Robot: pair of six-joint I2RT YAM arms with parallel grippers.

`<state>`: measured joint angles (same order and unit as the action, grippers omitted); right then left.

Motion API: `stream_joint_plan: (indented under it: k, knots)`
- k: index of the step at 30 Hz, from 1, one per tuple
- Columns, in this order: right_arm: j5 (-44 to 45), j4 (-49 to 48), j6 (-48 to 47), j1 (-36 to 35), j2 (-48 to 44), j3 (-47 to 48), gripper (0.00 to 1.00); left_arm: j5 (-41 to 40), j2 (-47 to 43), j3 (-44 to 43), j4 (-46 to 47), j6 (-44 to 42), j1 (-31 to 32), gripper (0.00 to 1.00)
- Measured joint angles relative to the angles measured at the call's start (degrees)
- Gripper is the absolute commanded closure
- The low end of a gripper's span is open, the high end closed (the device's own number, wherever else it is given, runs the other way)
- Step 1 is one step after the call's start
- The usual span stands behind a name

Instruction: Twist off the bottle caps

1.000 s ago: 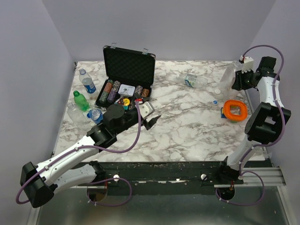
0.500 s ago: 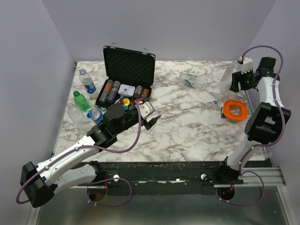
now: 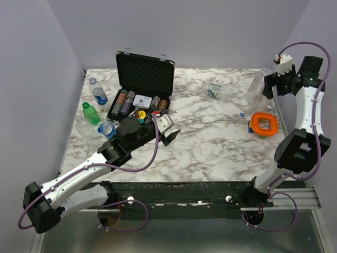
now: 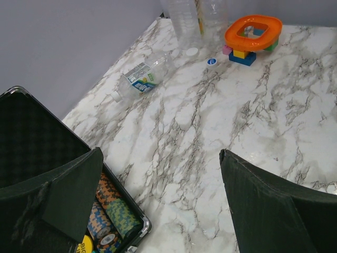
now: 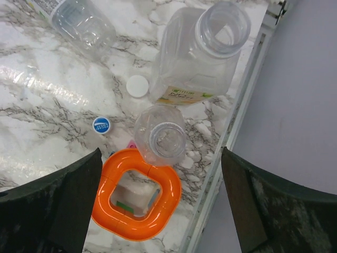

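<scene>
Right gripper [image 5: 160, 158] is hovering, fingers spread wide, above two uncapped bottles. A white cap [image 5: 138, 86] is lying at the larger bottle's [image 5: 200, 58] 8 o'clock, a blue cap [image 5: 101, 125] at the smaller bottle's [image 5: 160, 137] 9 o'clock. Left gripper [image 4: 160, 155] is gaping wide at the chip case's [image 4: 31, 142] 5 o'clock.

The left arm [image 3: 79, 176] and right arm [image 3: 307, 108] are white with black joints, purple cables [image 3: 156, 145], dark fingers [image 4: 263, 205].

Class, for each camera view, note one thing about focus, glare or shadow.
Top view: even, soft light, hardly any shadows. Left wrist view: the near fingers look dark and soft, the table sharp. Right wrist view: a pale glare streak on the table, the small open bottle crisp.
</scene>
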<state>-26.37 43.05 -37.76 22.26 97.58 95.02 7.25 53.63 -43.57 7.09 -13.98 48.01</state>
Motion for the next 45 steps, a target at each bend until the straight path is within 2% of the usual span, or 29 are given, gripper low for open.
stream_joint_plan:
  k: [13, 17, 21, 26, 35, 45]
  knots:
    - [-5.81, 11.63, -6.93, -2.29, -3.32, 11.19, 0.00, -1.33, 0.00, 0.00, -0.02, -0.22, 0.00, 0.01]
    - [-6.19, 14.10, -9.62, -7.82, -3.78, 12.76, 0.00, -2.29, -0.02, 0.00, -0.04, -0.39, 0.00, 0.01]
    - [-1.84, 15.37, -11.06, -17.33, -2.03, 12.76, 0.00, -3.72, 0.00, -0.17, -1.27, 0.37, -0.39, 0.01]
    - [4.76, 15.19, -11.10, -24.46, 8.13, 16.92, 0.00, -4.26, 0.72, -1.84, -3.50, 2.84, -2.29, 0.01]
    - [14.80, 12.63, -10.25, -28.02, 29.03, 28.13, 0.00, -5.11, 2.62, -3.78, -5.42, 4.37, -4.76, 0.01]
    - [19.32, 6.40, -10.80, -30.53, 37.79, 34.75, 0.00, -5.29, 3.80, -3.78, -6.29, 4.20, -4.76, 0.01]
